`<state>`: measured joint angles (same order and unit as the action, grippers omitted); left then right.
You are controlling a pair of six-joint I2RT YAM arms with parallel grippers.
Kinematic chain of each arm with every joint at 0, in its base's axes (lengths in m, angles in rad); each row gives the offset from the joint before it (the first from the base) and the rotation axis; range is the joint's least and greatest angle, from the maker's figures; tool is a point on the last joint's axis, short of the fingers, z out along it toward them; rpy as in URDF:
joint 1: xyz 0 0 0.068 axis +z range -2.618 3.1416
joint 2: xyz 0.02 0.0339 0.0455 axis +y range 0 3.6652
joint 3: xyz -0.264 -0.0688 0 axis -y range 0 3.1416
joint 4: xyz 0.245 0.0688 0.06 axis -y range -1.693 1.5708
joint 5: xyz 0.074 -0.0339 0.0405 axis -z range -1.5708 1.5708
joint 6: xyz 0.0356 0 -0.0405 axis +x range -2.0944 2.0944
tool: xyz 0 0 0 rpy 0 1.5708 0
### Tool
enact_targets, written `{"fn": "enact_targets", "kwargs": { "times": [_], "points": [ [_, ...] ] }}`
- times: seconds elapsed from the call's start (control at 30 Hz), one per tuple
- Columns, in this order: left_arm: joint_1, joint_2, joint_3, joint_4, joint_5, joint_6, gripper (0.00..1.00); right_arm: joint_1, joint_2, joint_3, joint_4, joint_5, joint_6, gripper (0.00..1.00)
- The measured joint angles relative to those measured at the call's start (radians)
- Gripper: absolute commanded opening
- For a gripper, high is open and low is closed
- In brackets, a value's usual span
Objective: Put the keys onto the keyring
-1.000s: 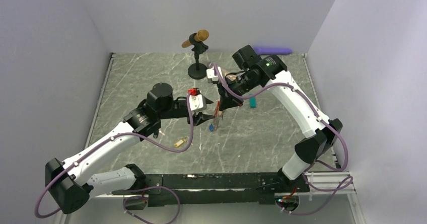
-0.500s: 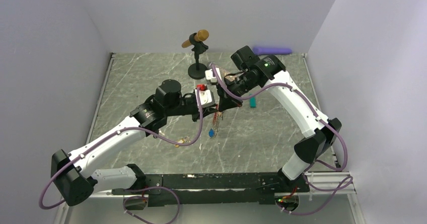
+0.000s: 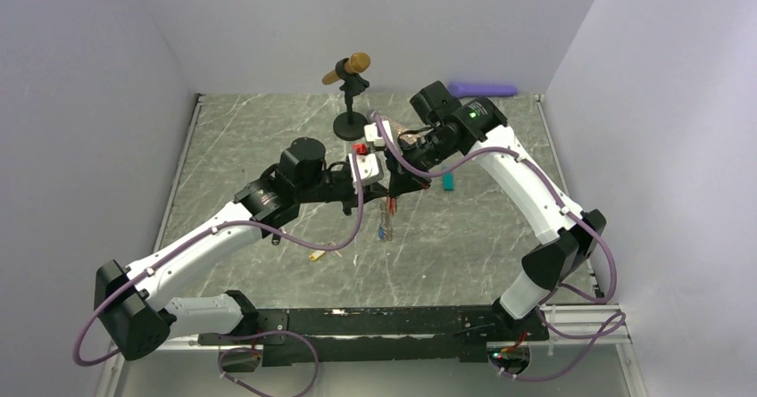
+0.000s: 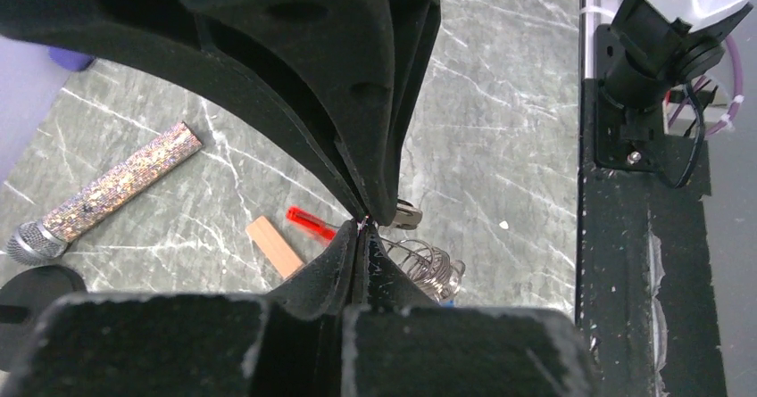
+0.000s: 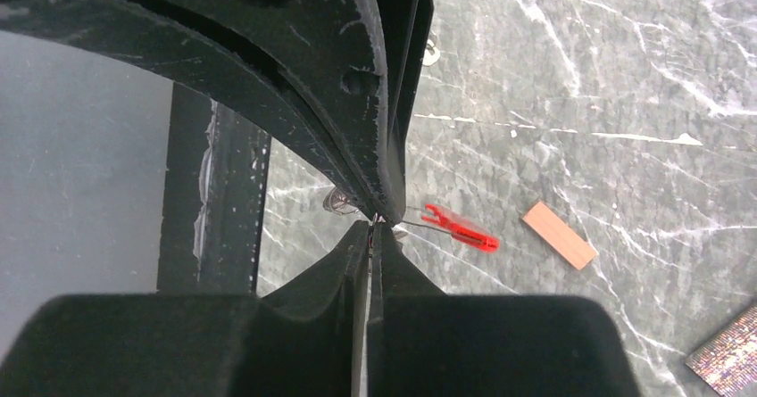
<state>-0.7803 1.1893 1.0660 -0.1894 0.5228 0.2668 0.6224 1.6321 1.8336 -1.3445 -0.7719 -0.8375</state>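
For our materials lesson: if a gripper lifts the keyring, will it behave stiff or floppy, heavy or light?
Probably floppy: the keyring hangs limp beneath the shut left gripper, so it may swing. Its thin wire coil looks open and springy, so likely light.

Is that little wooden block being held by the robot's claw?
No, the wooden block lies flat on the table, apart from the left gripper, whose fingers are shut together.
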Motion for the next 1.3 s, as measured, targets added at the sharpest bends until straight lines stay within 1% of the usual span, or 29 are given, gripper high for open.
{"fn": "enact_targets", "kwargs": {
  "times": [0.1,0.27,0.37,0.47,0.67,0.77,1.13,1.2,1.27,1.3],
  "points": [
    [0.000,-0.026,-0.037,0.041,-0.007,-0.033,0.00,0.000,-0.007,-0.007,0.008,-0.013,0.001,0.13],
    [0.009,-0.081,-0.120,0.153,-0.004,-0.140,0.00,-0.004,-0.025,-0.015,0.018,-0.042,0.000,0.13],
    [0.021,-0.103,-0.172,0.247,-0.003,-0.221,0.00,-0.016,-0.038,-0.021,0.032,-0.064,0.000,0.08],
    [0.034,-0.122,-0.222,0.344,0.002,-0.300,0.00,-0.029,-0.051,-0.032,0.047,-0.089,0.000,0.08],
    [0.055,-0.127,-0.299,0.502,0.011,-0.433,0.00,-0.041,-0.065,-0.061,0.072,-0.125,0.000,0.08],
    [0.066,-0.127,-0.329,0.561,0.021,-0.495,0.00,-0.042,-0.066,-0.076,0.084,-0.132,0.000,0.10],
    [0.087,-0.125,-0.402,0.800,0.018,-0.661,0.00,-0.043,-0.086,-0.114,0.128,-0.167,0.004,0.11],
    [0.088,-0.118,-0.415,0.842,0.013,-0.686,0.00,-0.045,-0.089,-0.114,0.133,-0.175,0.010,0.09],
    [0.090,-0.108,-0.425,0.885,0.009,-0.710,0.00,-0.050,-0.090,-0.114,0.137,-0.181,0.014,0.01],
    [0.090,-0.102,-0.429,0.902,0.005,-0.722,0.00,-0.054,-0.090,-0.114,0.139,-0.185,0.020,0.00]
  ]
}}
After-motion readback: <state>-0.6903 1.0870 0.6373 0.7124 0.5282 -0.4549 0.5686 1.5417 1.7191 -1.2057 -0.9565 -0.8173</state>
